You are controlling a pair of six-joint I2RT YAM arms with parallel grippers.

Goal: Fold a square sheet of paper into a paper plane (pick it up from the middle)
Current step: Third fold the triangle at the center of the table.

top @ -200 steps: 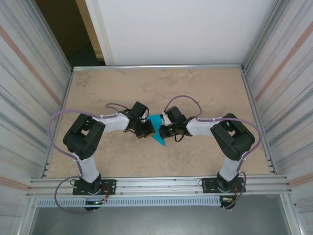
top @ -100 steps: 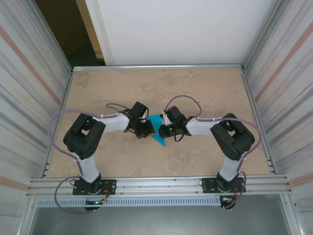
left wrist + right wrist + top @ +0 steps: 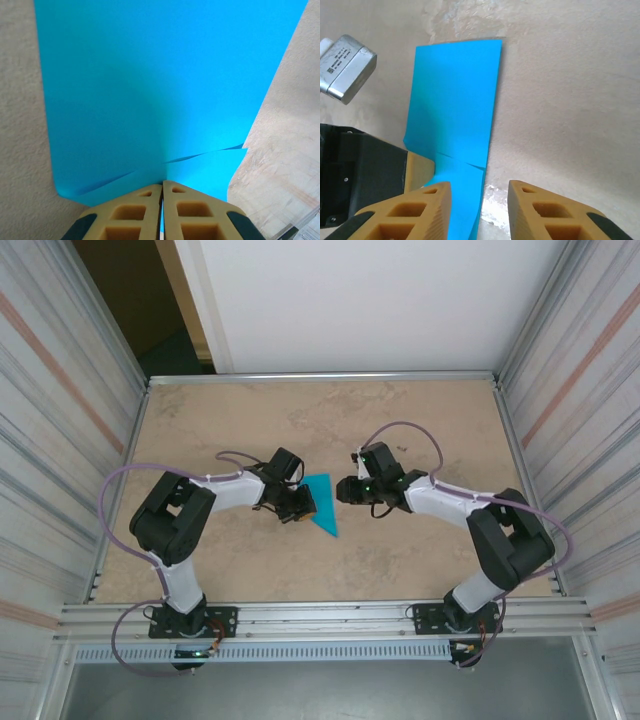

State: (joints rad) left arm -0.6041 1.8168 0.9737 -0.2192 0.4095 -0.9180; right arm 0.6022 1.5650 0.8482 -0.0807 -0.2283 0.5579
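From above, the paper plane lies on the bench between the two arms as a narrow teal triangle, its point aimed at the near edge. The left hand meets the plane's left side, and the right hand sits just beside its right side, a slim gap of bench between them. In the left wrist view the teal paper plane spreads away from the left hand, whose tan fingers are pressed together with a sliver of teal caught in the seam, so they are clamped on the paper's near edge; a creased flap runs slantwise just ahead of them, with the bench on either side. In the right wrist view the right hand has its fingers apart and grips nothing. The paper plane stretches away across the bench, its lower edge passing behind the left-side finger, and the left hand holds it from the left.
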